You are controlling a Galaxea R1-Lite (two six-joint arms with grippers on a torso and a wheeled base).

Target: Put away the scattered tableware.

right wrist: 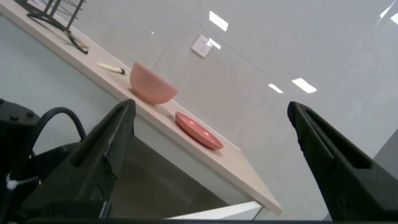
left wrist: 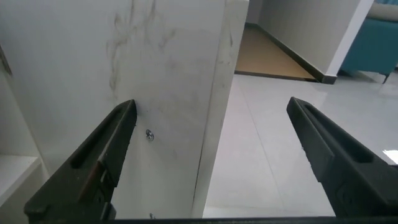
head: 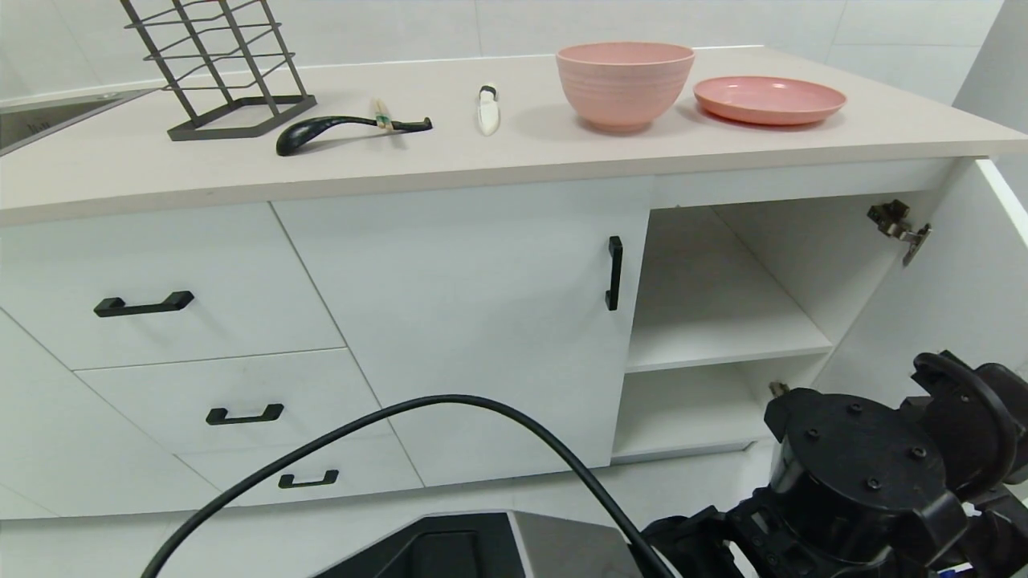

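On the countertop (head: pixel 120 172) lie a black ladle (head: pixel 321 128) with chopsticks (head: pixel 382 117) across its handle, a white spoon (head: pixel 487 110), a pink bowl (head: pixel 625 83) and a pink plate (head: pixel 768 99). My right gripper (right wrist: pixel 210 106) is open and empty, low and well short of the counter, looking up at the pink bowl (right wrist: pixel 152 83), the pink plate (right wrist: pixel 199 130) and the white spoon (right wrist: pixel 111 67). My left gripper (left wrist: pixel 211 106) is open and empty, facing the edge of the open cabinet door (left wrist: pixel 214 93).
A black wire rack (head: pixel 229 72) stands at the counter's back left beside a sink (head: pixel 48 116). The right cabinet is open, with a shelf (head: pixel 715 337) and its door (head: pixel 964 297) swung out. Drawers (head: pixel 144 305) and a shut door (head: pixel 482 321) sit to the left. A black cable (head: pixel 450 401) arcs in front.
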